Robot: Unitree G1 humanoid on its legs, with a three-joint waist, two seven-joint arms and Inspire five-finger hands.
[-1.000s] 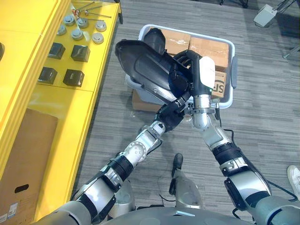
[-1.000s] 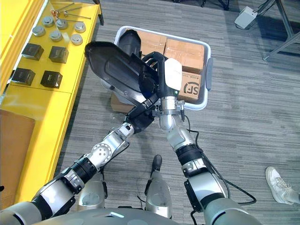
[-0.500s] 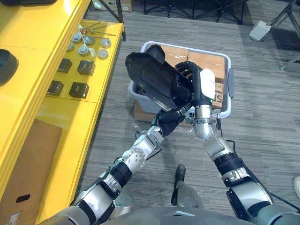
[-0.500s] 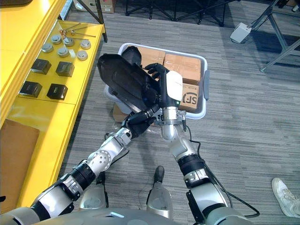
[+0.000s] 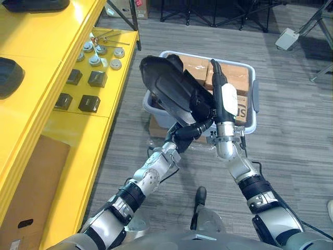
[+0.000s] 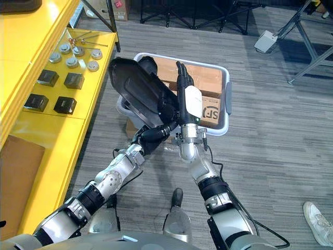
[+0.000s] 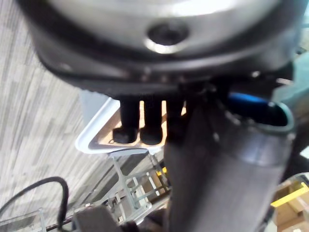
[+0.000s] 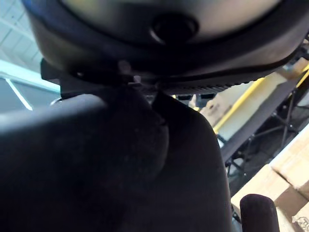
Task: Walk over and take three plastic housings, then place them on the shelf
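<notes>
A: Spotted the black plastic housing?
B: Held tilted above the grey bin of cardboard boxes, beside the yellow shelf.
A: And the hands?
B: Right hand flat against its side, fingers straight. Left hand under the lower end; can't tell the grip.

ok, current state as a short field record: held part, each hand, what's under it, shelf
held item: large black plastic housing, raised and tilted above the bin
left hand: at the housing's lower end, grip hidden
right hand: fingers straight, flat against the housing's side
below: pale grey plastic bin on the carpet, holding brown cardboard boxes
shelf: yellow shelf on the robot's left; dark rounded part, likely another housing, on its upper level
</notes>
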